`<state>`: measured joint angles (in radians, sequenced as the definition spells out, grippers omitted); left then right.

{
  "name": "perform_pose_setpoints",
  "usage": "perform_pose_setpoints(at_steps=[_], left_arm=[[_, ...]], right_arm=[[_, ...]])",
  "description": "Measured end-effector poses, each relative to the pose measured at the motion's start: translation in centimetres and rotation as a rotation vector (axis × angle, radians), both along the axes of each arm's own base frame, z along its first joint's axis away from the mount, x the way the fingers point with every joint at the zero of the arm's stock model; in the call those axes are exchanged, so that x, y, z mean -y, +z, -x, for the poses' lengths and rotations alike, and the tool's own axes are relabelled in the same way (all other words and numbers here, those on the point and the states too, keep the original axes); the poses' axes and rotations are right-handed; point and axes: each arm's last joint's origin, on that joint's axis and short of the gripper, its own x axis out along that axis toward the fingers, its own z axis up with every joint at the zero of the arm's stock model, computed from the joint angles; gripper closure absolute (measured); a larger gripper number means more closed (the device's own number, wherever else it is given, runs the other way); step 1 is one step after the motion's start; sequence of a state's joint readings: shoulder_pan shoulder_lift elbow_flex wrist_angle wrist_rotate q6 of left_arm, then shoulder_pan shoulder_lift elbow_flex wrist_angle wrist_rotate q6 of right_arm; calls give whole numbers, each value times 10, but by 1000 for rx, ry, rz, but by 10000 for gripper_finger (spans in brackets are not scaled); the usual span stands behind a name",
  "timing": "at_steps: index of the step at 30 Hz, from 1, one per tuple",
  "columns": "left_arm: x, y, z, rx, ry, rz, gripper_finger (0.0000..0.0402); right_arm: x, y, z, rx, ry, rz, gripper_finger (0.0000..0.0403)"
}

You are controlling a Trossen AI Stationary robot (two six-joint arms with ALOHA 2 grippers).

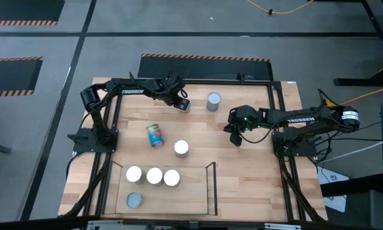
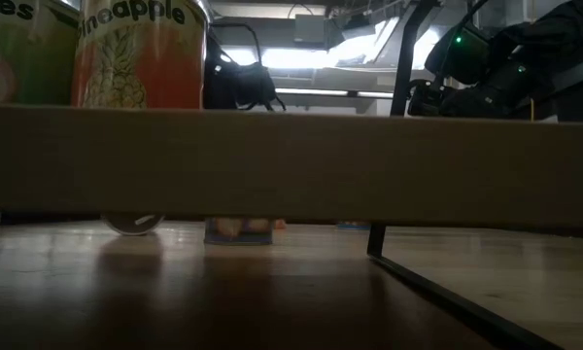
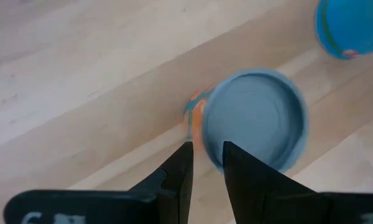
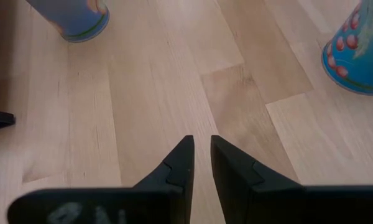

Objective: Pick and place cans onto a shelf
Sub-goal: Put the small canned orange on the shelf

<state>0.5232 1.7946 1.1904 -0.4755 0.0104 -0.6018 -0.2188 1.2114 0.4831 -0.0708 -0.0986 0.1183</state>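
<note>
My left gripper (image 1: 178, 101) reaches along the table's far edge and is slightly open at a grey-topped can (image 3: 255, 121) with an orange and blue label, also seen from above as the can (image 1: 184, 105). A second upright can (image 1: 213, 101) stands just right of it. One can (image 1: 155, 135) lies on its side mid-table, and another (image 1: 181, 148) stands upright near it. The shelf (image 1: 191, 191) sits at the near edge with three cans in a row (image 1: 154, 176) and one (image 1: 135, 200) in front. My right gripper (image 1: 235, 139) hovers right of centre, slightly open, with nothing between its fingers (image 4: 202, 146). My left gripper (image 3: 206, 149) has the can's top rim (image 3: 209, 127) in the narrow gap between its fingertips. One finger (image 3: 236, 162) lies over the grey top and the other (image 3: 180, 168) stands outside the wall. The fingers slant down from above. The can's base is hidden.
In the low view the shelf board (image 2: 291, 165) fills the middle, with a pineapple-labelled can (image 2: 141, 53) on it. Black frame rails (image 1: 277, 128) run along the table's sides. Bare wood (image 1: 249, 179) lies right of the shelf.
</note>
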Motion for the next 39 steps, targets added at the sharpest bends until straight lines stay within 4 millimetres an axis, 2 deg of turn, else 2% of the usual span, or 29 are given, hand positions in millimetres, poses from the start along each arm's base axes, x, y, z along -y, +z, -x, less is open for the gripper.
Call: perform_pose_setpoints(at_steps=[5, 16, 28, 39], left_arm=[[-1, -6, -2, -3, -3, 7, 321], [0, -6, -1, -12, -5, 11, 323], [0, -6, 0, -44, -59, -4, 393], [0, -4, 0, -46, -114, -35, 398]], right_arm=[[0, 0, 0, 0, 0, 0, 344], [0, 0, 0, 0, 0, 0, 344], [0, 0, 0, 0, 0, 0, 344], [0, 0, 0, 0, 1, 0, 344]])
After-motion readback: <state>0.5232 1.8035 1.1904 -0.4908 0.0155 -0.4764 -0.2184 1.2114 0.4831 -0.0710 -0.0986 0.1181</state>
